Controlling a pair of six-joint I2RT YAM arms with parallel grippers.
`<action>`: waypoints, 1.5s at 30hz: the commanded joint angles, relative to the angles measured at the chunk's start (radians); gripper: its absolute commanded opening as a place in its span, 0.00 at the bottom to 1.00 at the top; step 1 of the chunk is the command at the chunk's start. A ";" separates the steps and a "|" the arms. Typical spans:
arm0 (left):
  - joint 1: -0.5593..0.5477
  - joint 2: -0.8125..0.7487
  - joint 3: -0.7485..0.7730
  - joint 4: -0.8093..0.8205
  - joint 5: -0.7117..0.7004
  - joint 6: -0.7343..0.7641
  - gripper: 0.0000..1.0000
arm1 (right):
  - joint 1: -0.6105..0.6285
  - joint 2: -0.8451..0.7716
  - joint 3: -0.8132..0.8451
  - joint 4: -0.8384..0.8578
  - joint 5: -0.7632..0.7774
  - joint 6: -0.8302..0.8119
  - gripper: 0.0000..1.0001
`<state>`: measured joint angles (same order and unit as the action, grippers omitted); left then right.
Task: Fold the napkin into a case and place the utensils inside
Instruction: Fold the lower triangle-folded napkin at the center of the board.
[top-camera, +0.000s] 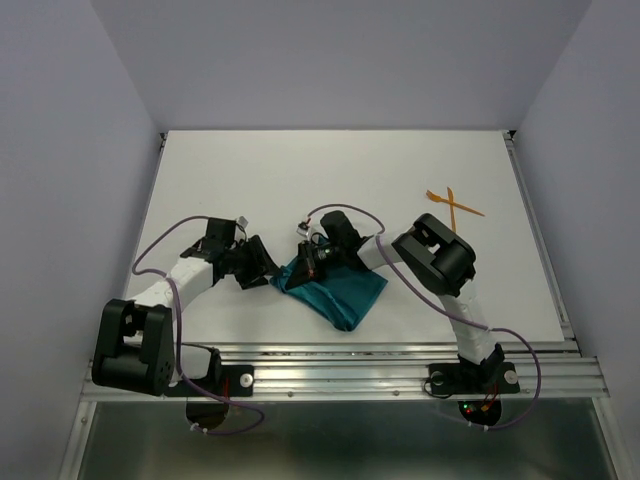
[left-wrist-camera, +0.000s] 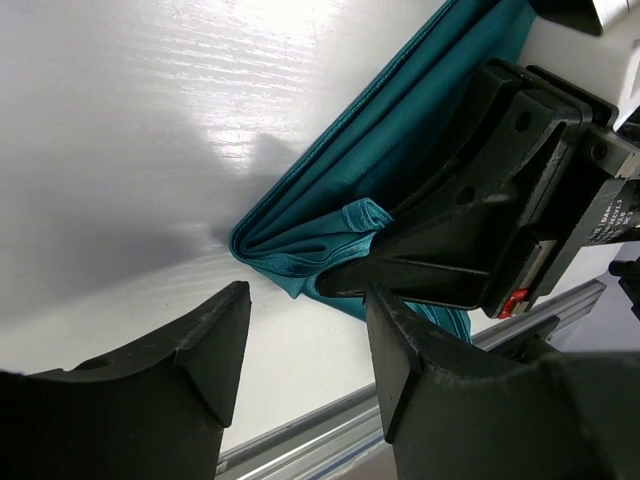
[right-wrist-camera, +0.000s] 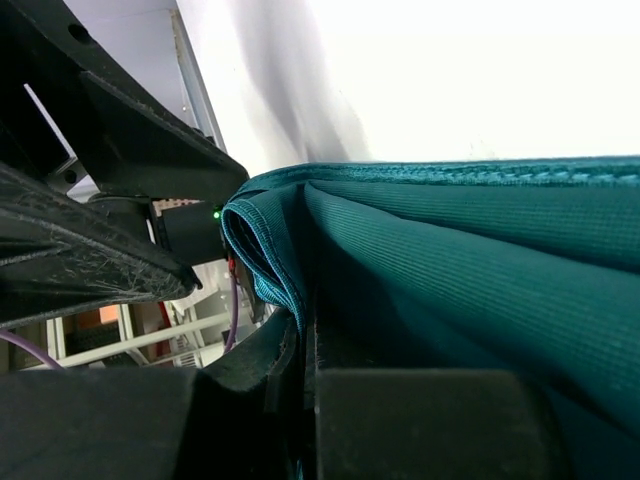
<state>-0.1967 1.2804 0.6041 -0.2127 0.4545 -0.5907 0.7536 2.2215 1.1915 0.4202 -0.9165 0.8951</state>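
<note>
The teal napkin (top-camera: 342, 291) lies folded in layers near the table's front, between the two arms. My right gripper (top-camera: 306, 262) is shut on its left corner, and the wrist view shows cloth layers (right-wrist-camera: 480, 270) pinched in my right gripper (right-wrist-camera: 308, 325). My left gripper (top-camera: 266, 264) stands open just left of that corner, apart from the cloth. In the left wrist view my left gripper (left-wrist-camera: 305, 300) holds nothing; the napkin's bunched corner (left-wrist-camera: 300, 245) lies just ahead, under the right gripper's black finger (left-wrist-camera: 430, 250). Two orange utensils (top-camera: 453, 203) lie crossed at the far right.
A metal rail (top-camera: 400, 365) runs along the table's near edge, close in front of the napkin. Grey walls enclose the white table (top-camera: 330, 180) on the left, right and back. Purple cables loop off both arms.
</note>
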 joint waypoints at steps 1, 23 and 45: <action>-0.004 0.011 0.026 0.038 -0.002 -0.012 0.59 | -0.005 0.003 0.040 0.038 -0.030 0.011 0.01; -0.007 0.068 0.042 0.128 0.033 -0.060 0.41 | -0.005 0.009 0.034 0.038 -0.027 0.011 0.01; -0.026 0.128 0.069 0.139 0.027 -0.124 0.00 | -0.005 -0.040 0.042 -0.070 0.036 -0.070 0.22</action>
<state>-0.2165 1.3911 0.6292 -0.0929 0.4854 -0.6903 0.7517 2.2284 1.1992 0.4053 -0.9127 0.8898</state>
